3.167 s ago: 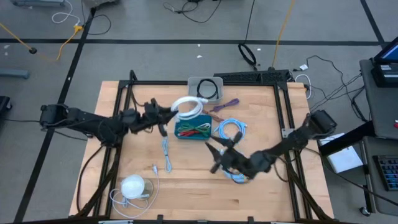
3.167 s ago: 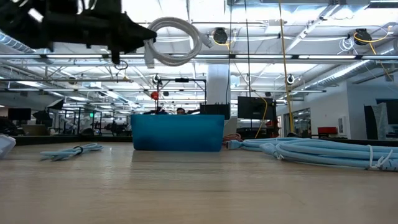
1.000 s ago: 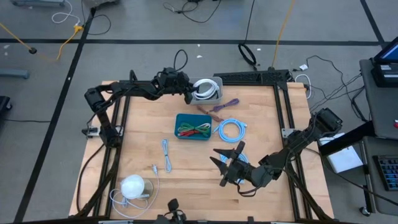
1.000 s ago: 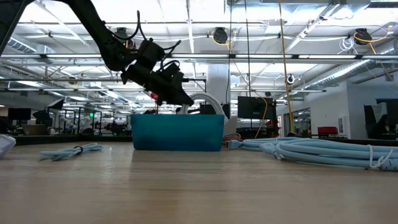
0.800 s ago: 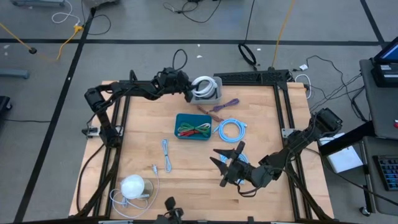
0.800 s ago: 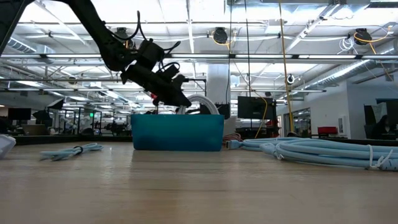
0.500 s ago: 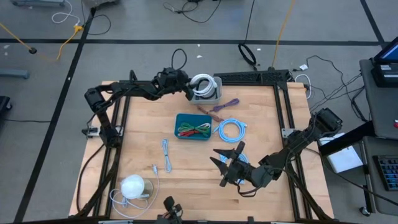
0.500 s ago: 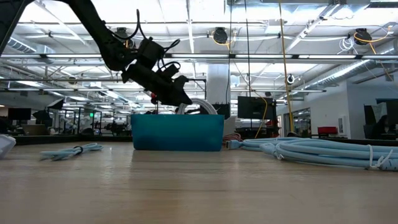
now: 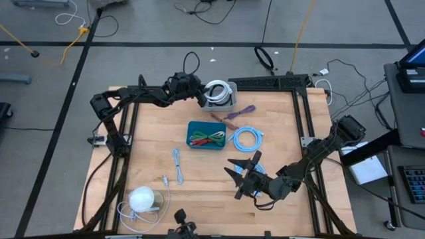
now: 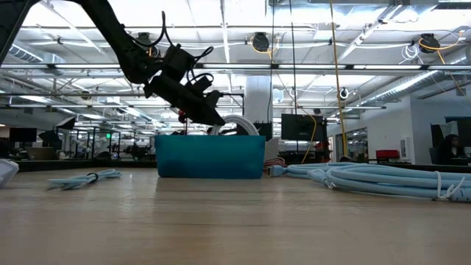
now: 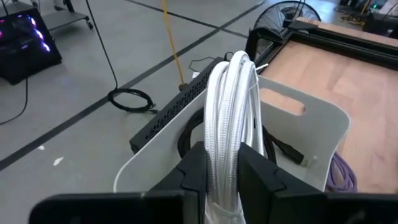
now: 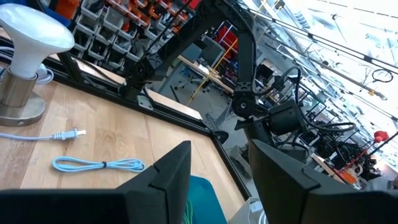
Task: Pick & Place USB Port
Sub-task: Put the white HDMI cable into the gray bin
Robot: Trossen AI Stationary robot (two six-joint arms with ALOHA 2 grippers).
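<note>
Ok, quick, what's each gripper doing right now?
Left gripper: jaws closed on the white cable coil, over the white bin.
Right gripper: jaws open, holding nothing, hanging over the table.

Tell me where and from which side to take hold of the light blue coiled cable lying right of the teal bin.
Grip the blue coil across one strand of its loop, coming straight down from above. It lies flat on the table as an open ring, so one finger can drop inside the loop and one outside. The side away from the teal bin probably gives the most room. The right end effector is nearest.
</note>
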